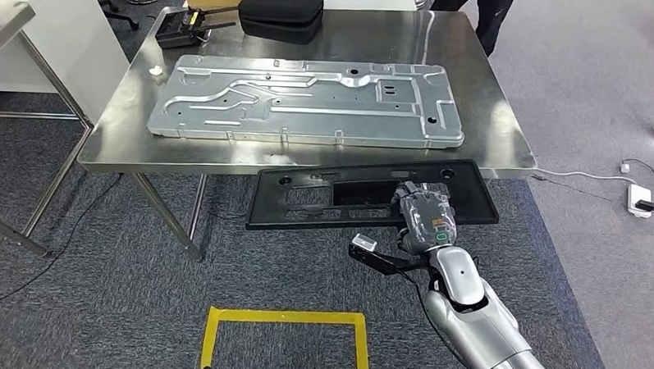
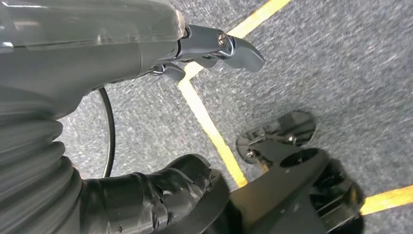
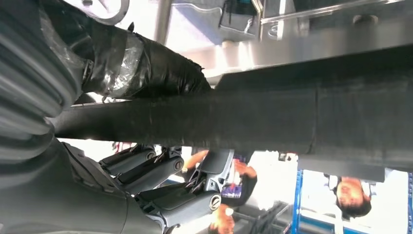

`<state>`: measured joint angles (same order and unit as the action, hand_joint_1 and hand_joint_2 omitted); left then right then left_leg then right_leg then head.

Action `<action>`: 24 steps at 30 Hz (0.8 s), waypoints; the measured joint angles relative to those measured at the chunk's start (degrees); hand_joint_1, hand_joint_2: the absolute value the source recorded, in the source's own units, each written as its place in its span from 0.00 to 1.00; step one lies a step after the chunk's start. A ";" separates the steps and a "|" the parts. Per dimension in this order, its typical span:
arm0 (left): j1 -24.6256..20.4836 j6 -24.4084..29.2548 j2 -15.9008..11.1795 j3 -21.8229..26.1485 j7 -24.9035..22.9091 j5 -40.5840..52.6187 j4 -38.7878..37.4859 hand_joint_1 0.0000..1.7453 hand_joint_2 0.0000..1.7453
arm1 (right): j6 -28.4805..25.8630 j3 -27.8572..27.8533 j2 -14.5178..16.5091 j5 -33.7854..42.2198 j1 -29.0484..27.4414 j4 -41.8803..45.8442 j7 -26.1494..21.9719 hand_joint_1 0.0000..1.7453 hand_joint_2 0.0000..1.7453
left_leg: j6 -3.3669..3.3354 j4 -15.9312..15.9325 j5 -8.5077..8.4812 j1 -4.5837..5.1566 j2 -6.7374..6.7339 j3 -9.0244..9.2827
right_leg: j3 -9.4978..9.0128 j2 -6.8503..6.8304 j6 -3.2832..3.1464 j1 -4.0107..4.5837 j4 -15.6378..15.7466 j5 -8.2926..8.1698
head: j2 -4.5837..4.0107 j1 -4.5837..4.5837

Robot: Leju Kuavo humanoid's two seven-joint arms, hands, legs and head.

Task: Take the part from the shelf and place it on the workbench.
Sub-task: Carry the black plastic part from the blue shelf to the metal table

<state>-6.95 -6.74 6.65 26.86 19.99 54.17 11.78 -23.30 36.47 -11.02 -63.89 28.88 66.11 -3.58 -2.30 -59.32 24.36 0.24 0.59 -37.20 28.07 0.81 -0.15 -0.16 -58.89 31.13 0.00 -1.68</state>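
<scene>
One right hand [image 1: 425, 217] gripping black part [image 1: 307, 202], wrist view shows fingers [image 3: 160, 168] beneath

The metal panel [image 1: 306, 102] lies on the workbench [image 1: 506, 133]; a case [image 1: 280, 12] and a controller [image 1: 181, 28] lie behind it. The part [image 1: 307, 202] is before the workbench edge, in the right hand [image 1: 425, 221].

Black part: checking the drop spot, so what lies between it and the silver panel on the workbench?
Only a bare strip of workbench edge separates black part from silver panel, head view.
</scene>
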 joint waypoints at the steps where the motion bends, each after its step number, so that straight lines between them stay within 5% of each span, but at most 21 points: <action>1: 0.05 0.03 0.03 0.00 -0.01 -0.04 0.00 0.00 1.00 | 0.03 -0.43 -0.35 0.28 0.22 0.74 0.10 1.00 1.00 | -0.29 0.36 -0.19 -0.09 -0.03 0.68 | -0.04 -0.05 0.28 -0.07 -0.60 -0.05 | 0.00 0.04; 4: 0.02 0.14 0.11 0.00 0.08 -0.10 0.00 0.00 1.00 | 0.13 -1.95 -1.40 0.96 1.21 3.04 0.13 1.00 1.00 | -1.03 0.85 0.28 -0.34 -0.08 2.57 | 3.84 -0.25 1.06 -0.28 -7.70 0.70 | 0.00 0.09; 6: 0.00 0.16 0.12 0.00 0.28 -0.15 0.00 0.00 1.00 | 0.20 -2.70 -1.98 1.21 1.46 4.25 0.13 1.00 1.00 | -1.14 0.84 1.06 -0.36 -0.03 3.52 | 8.73 -0.33 1.59 -0.39 -13.77 3.75 | 0.00 0.09; 8: 0.08 0.15 0.13 0.00 0.56 -0.25 0.00 0.00 1.00 | 0.31 -3.23 -2.62 1.45 1.33 5.18 0.13 1.00 1.00 | -1.11 0.83 2.03 -0.35 0.21 4.78 | 11.52 -0.41 1.78 -0.51 -14.68 5.73 | 0.00 0.09; 9: 0.14 0.15 0.13 0.01 0.64 -0.29 0.00 0.00 1.00 | 0.35 -3.43 -2.85 1.54 1.29 5.54 0.11 1.00 1.00 | -1.06 0.83 2.59 -0.35 0.33 5.51 | 11.66 -0.44 1.69 -0.53 -12.57 4.67 | 0.00 0.09; 12: 0.24 0.17 0.29 0.01 0.65 -0.30 -0.02 0.00 1.00 | 0.49 -3.72 -3.29 1.66 1.26 6.19 0.09 1.00 1.00 | -0.58 0.83 4.17 -0.32 0.52 7.36 | 10.08 -0.49 0.75 -0.18 -2.93 -4.50 | 0.00 0.14; 14: 0.16 0.30 0.40 0.00 0.63 -0.28 -0.04 0.00 1.00 | 0.66 -3.78 -3.41 1.67 1.16 6.36 0.08 1.00 1.00 | 0.09 0.97 4.71 -0.32 0.66 7.76 | 9.62 -0.48 0.03 0.30 -0.55 -7.58 | 0.00 0.27; 18: 0.05 0.77 0.35 0.00 0.63 -0.14 -0.02 0.00 1.00 | 0.87 -3.84 -3.44 1.74 1.11 6.78 0.02 1.00 1.00 | 1.32 -0.88 5.76 -0.26 0.45 7.42 | 8.08 -0.48 -1.26 -0.14 0.53 -7.66 | 0.00 0.33; 22: -0.08 0.91 0.34 0.00 0.67 -0.10 -0.03 0.00 1.00 | 0.94 -3.84 -3.45 1.82 1.04 6.85 -0.11 1.00 1.00 | 2.32 -13.29 11.08 -0.74 -0.08 0.09 | 7.34 -0.54 -1.95 -0.25 0.75 -7.05 | 0.00 0.32; 24: -0.02 0.91 0.34 0.00 0.67 -0.10 -0.03 0.00 1.00 | 1.02 -3.84 -3.43 1.82 0.83 6.85 -0.18 1.00 1.00 | 2.49 -14.02 9.99 -0.87 -0.16 -1.79 | 7.06 -0.49 -1.88 -0.24 0.63 -6.63 | 0.00 0.31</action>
<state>-6.97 -5.84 6.99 26.86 20.65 54.07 11.75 -22.29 32.63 -14.45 -62.07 29.71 72.96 -3.76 0.18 -73.34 34.35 -0.63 0.43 -38.99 35.13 0.33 -2.03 -0.40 -58.26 24.49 0.00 -1.37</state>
